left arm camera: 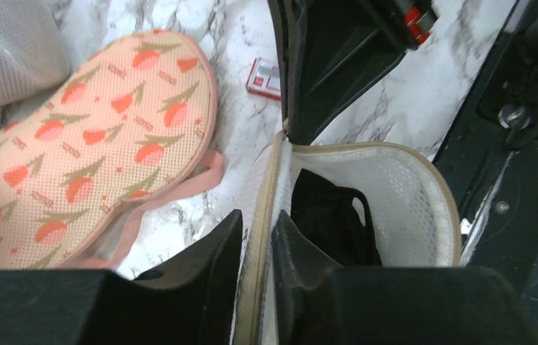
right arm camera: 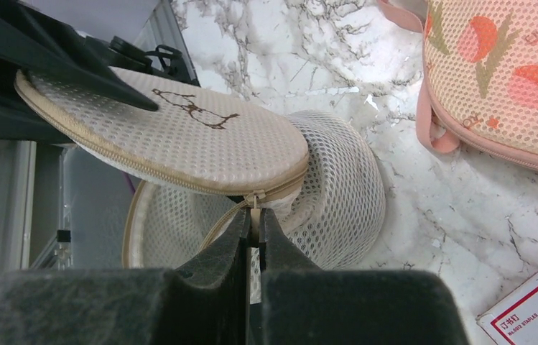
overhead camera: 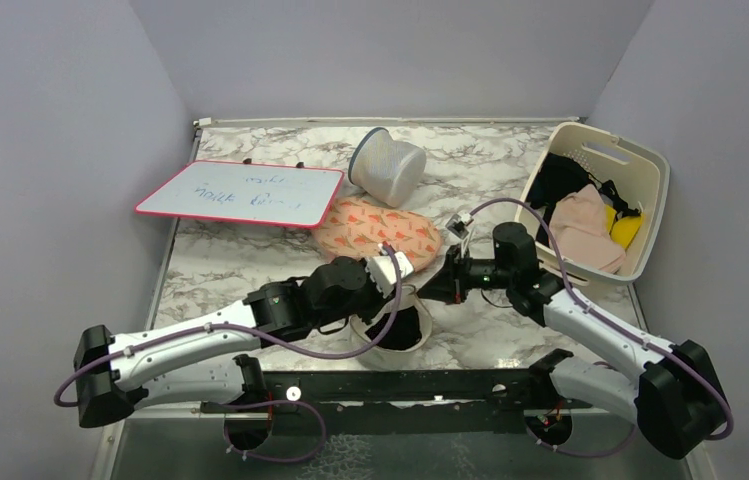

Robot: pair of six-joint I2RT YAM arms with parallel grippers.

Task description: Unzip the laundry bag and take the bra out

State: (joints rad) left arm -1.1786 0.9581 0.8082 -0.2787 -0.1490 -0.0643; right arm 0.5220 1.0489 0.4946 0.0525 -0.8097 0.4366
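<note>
The cream mesh laundry bag (overhead camera: 424, 325) lies near the table's front edge, unzipped most of the way round, its lid lifted. The lid, with the bra outline print (right arm camera: 192, 109), tilts up over the bag's mesh wall (right arm camera: 345, 194). My left gripper (left arm camera: 257, 219) is opening around the lid's zip edge (left arm camera: 266, 187); it also shows in the top view (overhead camera: 395, 268). My right gripper (right arm camera: 253, 214) is shut on the zipper pull (right arm camera: 254, 203), at the bag's far right side (overhead camera: 437, 287). The black bra (left arm camera: 330, 215) lies inside the open bag, also seen from above (overhead camera: 397, 331).
A pink peach-print mesh bag (overhead camera: 375, 230) lies just behind the laundry bag. Behind it are a grey-white mesh cylinder (overhead camera: 387, 165) and a red-rimmed whiteboard (overhead camera: 240, 193). A cream slotted basket (overhead camera: 650, 170) with clothes stands at the right. A small red-white box of staples lies near the right gripper.
</note>
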